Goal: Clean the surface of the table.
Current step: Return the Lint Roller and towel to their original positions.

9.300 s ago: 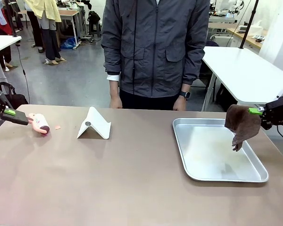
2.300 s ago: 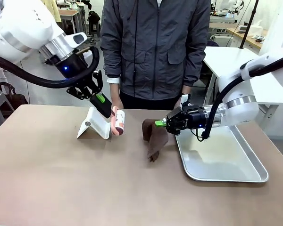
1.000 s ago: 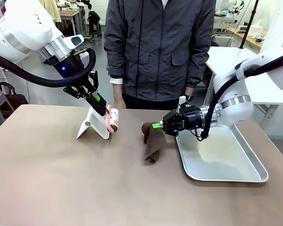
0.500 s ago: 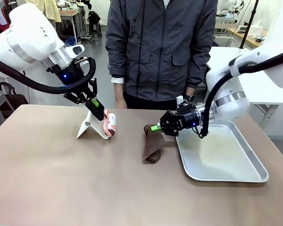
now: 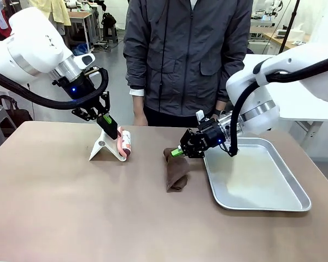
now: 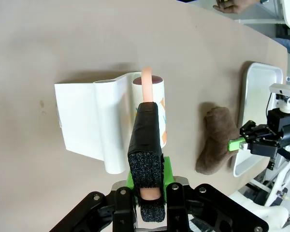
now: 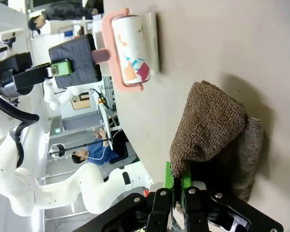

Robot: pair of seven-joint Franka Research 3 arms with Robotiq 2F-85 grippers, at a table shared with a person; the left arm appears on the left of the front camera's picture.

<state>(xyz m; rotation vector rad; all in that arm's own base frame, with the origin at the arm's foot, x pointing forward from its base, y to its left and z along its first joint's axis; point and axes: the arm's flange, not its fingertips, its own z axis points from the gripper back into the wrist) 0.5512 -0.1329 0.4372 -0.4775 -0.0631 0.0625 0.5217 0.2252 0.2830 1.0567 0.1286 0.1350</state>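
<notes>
The brown cloth (image 5: 176,172) now lies lower on the table (image 5: 98,218), by the tray's (image 5: 295,202) left edge, pinched by the right gripper (image 5: 177,152); the left gripper (image 5: 112,132) clamps the lint roller (image 5: 124,143) at the white stand (image 5: 108,144)

On the tabletop (image 5: 71,207) the folded stand (image 5: 108,144) sits toward the far left, with the lint roller (image 5: 124,143) touching its right side, held there by the left gripper (image 5: 114,135). The cloth (image 5: 176,171) lies near the middle, its far end pinched in the right gripper (image 5: 179,152). The tray (image 5: 273,203) lies just right of the cloth. The person (image 5: 186,54) stands behind the far edge, between the stand and the tray.
</notes>
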